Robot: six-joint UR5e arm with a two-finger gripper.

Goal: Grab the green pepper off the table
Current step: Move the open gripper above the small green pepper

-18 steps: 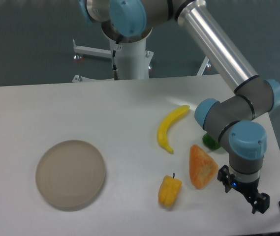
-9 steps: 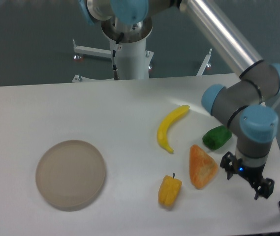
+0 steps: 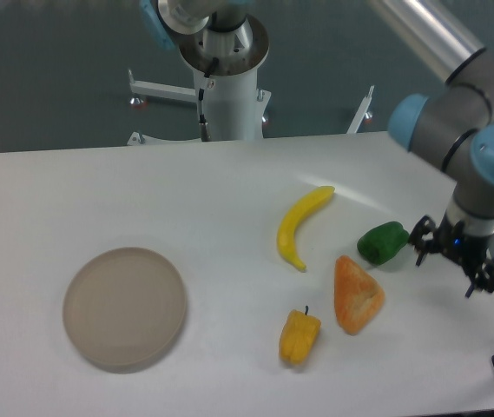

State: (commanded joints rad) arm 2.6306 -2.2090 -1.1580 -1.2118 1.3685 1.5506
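At the right edge of the table [image 3: 142,191], the gripper [image 3: 457,264] is hovering with fingers spread apart, gripping nothing. The green pepper [image 3: 382,242] is lying just beside it on the white matte surface. A dark grey-green floor is showing behind.

A dark grey-green floor [image 3: 47,78] fills the background.

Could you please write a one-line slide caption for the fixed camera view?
UR5e gripper hovers open just right of the green pepper on the white table, the pepper not yet grasped.
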